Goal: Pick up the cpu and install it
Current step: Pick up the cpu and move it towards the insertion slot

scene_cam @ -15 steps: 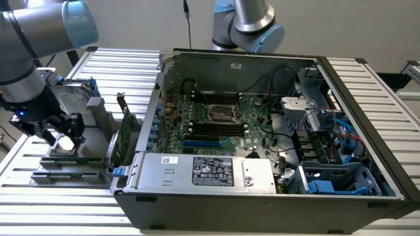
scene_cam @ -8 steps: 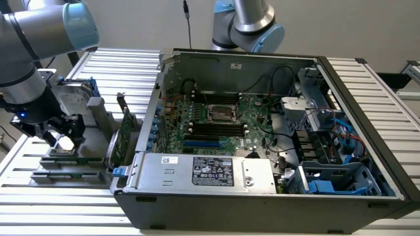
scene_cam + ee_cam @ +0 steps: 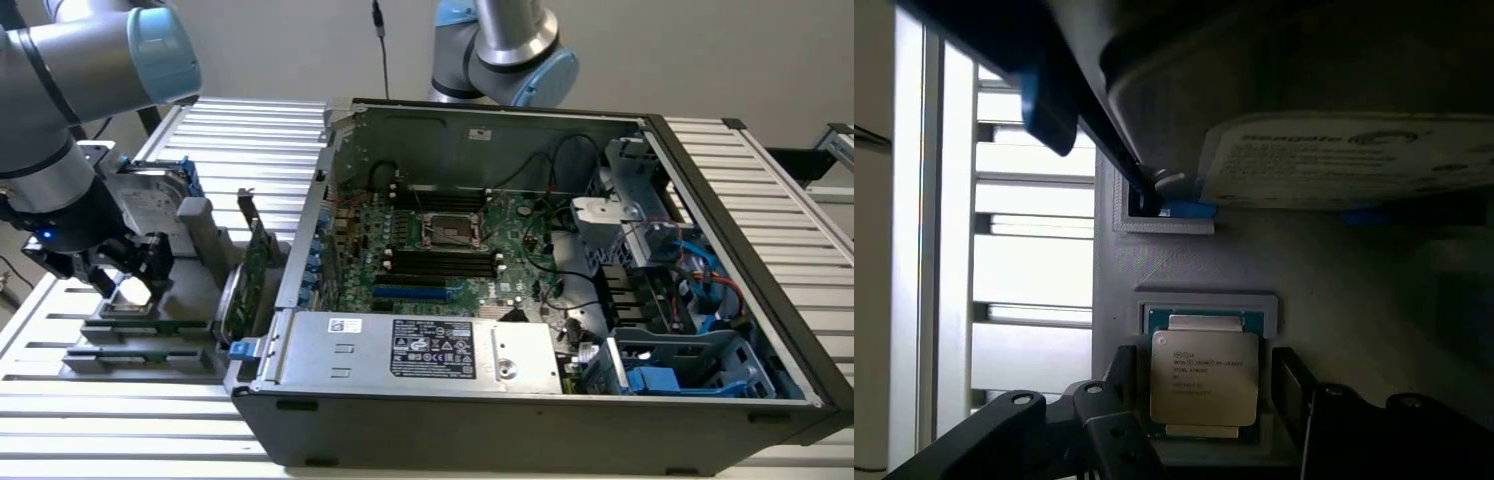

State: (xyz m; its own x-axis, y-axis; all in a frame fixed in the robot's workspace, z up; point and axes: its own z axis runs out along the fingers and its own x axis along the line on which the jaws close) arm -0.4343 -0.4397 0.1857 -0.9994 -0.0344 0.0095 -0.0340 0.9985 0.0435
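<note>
1. My pincer (image 3: 131,272) is spread, straddling the small square silvery-topped cpu (image 3: 1204,375) in its grey plastic holder (image 3: 94,332), exterior view's left.
2. Grasp looks best with fingers (image 3: 1294,385) centred, square on opposite edges.
3. Rightward: green motherboard's socket (image 3: 449,230), well apart.

A plain pale wall (image 3: 267,50) stands behind the slatted metal table (image 3: 134,440).

The exterior view looks down from well back over the open computer case (image 3: 534,300) on the slatted counter (image 3: 761,180). The wrist view looks closely down on the cpu (image 3: 1204,375); both views share its grey holder (image 3: 127,332).
</note>
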